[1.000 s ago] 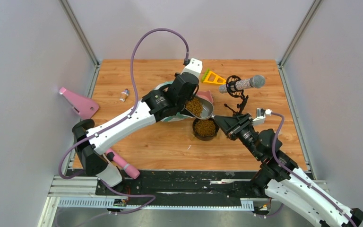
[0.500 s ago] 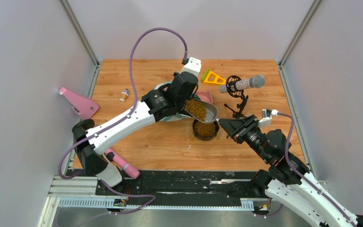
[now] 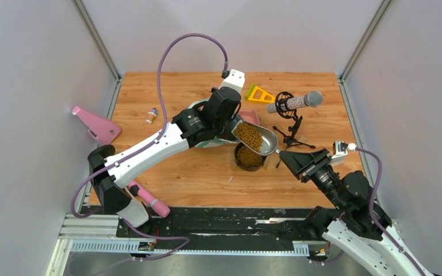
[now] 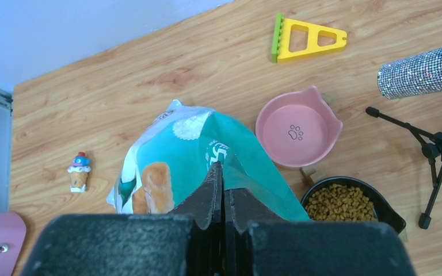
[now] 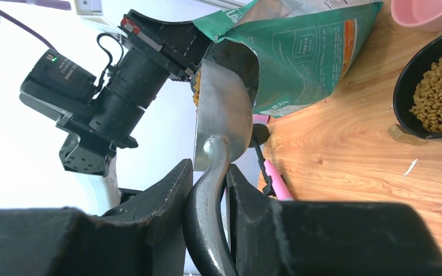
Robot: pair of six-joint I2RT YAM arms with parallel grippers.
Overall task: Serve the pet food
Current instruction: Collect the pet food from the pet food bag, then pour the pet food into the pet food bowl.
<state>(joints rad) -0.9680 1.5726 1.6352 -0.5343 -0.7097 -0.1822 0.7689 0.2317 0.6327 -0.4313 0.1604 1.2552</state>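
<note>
The pet food is brown kibble: a heap fills the grey scoop (image 3: 256, 138) and more lies in the black bowl (image 3: 248, 157), seen also in the left wrist view (image 4: 338, 201) and the right wrist view (image 5: 437, 92). My right gripper (image 3: 282, 154) is shut on the scoop's handle (image 5: 207, 190) and holds the scoop tilted over the black bowl's far rim. The teal-green and white bag (image 4: 195, 155) lies by the bowls, its mouth open (image 5: 299, 52). My left gripper (image 4: 223, 172) is shut on the bag's top edge (image 3: 230, 115).
An empty pink bowl (image 3: 252, 117) sits just behind the black bowl. A glittery microphone on a black tripod (image 3: 294, 103) stands to the right, close to the scoop. A yellow triangular tool (image 3: 259, 94), a small ice-cream figure (image 3: 151, 115) and pink items (image 3: 95, 125) lie around.
My right arm has drawn back to the right, pulling the full scoop a little farther from the bag's mouth. The left arm and the bag have stayed put.
</note>
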